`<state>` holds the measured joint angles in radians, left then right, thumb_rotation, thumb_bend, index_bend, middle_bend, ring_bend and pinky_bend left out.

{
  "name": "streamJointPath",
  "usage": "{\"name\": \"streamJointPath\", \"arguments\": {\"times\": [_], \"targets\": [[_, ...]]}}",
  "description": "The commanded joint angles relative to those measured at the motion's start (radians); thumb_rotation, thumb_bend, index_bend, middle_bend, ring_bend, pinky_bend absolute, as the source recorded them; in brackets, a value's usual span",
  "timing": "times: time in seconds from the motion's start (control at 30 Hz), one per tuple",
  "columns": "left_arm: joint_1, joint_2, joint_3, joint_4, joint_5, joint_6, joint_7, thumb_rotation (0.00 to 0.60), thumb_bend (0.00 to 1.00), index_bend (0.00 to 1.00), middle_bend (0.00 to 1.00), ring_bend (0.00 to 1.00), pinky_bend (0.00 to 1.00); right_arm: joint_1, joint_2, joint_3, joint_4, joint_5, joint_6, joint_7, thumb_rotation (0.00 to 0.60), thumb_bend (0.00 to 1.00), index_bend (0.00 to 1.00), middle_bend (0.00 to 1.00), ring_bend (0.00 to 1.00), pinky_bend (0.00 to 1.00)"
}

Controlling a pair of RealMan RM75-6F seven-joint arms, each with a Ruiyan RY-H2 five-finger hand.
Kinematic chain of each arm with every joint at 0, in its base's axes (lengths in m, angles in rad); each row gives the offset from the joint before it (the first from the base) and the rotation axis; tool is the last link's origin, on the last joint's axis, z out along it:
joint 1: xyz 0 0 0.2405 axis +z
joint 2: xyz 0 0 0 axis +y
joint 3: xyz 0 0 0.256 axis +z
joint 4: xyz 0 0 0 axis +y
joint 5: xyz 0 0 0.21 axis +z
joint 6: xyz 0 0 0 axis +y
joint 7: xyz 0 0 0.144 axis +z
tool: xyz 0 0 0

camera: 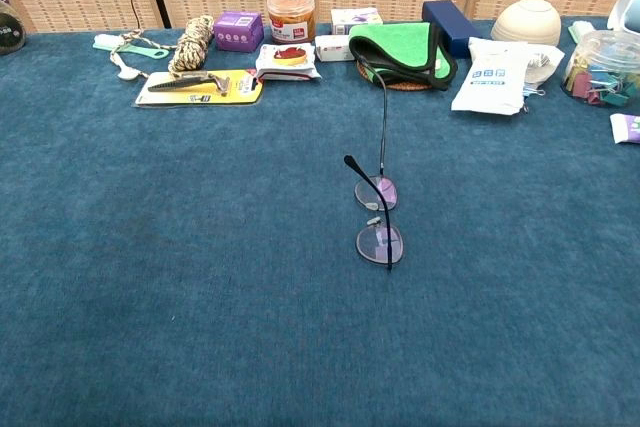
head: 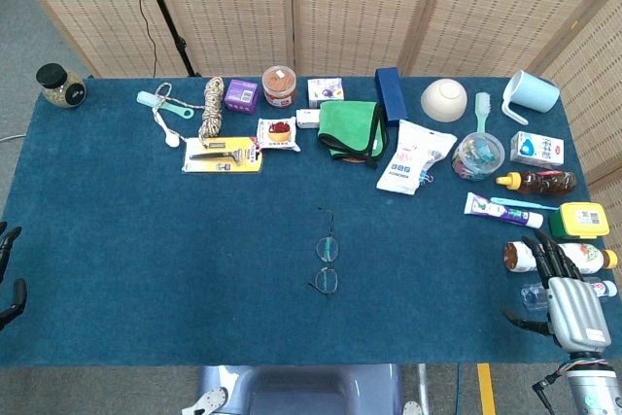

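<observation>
My right hand (head: 566,291) hovers at the table's near right corner, fingers spread and holding nothing. Its fingertips reach over a small bottle lying on its side (head: 515,256) and a clear plastic item (head: 534,294). Only the dark fingertips of my left hand (head: 8,279) show at the far left edge of the head view, apart, with nothing between them. A pair of thin-framed glasses (head: 328,261) (camera: 378,219) lies in the middle of the blue table (head: 146,269), temples unfolded, far from both hands. The chest view shows neither hand.
Along the back lie a rope (head: 212,106), a razor on a yellow card (head: 224,155), a green cloth (head: 350,126), a white pack (head: 413,155), a bowl (head: 443,100) and a blue mug (head: 531,94). A toothpaste tube (head: 501,209) and a yellow box (head: 581,220) sit just beyond my right hand.
</observation>
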<state>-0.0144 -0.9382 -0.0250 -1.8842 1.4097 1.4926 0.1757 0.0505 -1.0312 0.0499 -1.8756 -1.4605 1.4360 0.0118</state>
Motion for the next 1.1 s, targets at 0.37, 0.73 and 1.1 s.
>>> {"name": "streamJointPath", "arguments": {"times": [0.37, 0.73, 1.1], "targets": [[-0.010, -0.011, 0.001, 0.010, -0.008, -0.017, 0.003, 0.600, 0.58, 0.03, 0.00, 0.00, 0.00, 0.004, 0.000, 0.001, -0.006, 0.012, -0.008, -0.015, 0.600, 0.00, 0.02, 0.00, 0.02, 0.14], [-0.011, -0.013, -0.003, 0.015, -0.008, -0.012, 0.002, 0.600, 0.58, 0.03, 0.00, 0.00, 0.00, 0.008, -0.002, 0.002, -0.012, 0.013, -0.013, -0.003, 0.600, 0.00, 0.02, 0.00, 0.02, 0.14], [-0.016, -0.010, -0.008, 0.015, -0.009, -0.012, 0.006, 0.600, 0.58, 0.03, 0.00, 0.00, 0.00, 0.041, 0.008, 0.006, -0.020, 0.000, -0.076, 0.160, 0.600, 0.00, 0.02, 0.00, 0.00, 0.13]]}}
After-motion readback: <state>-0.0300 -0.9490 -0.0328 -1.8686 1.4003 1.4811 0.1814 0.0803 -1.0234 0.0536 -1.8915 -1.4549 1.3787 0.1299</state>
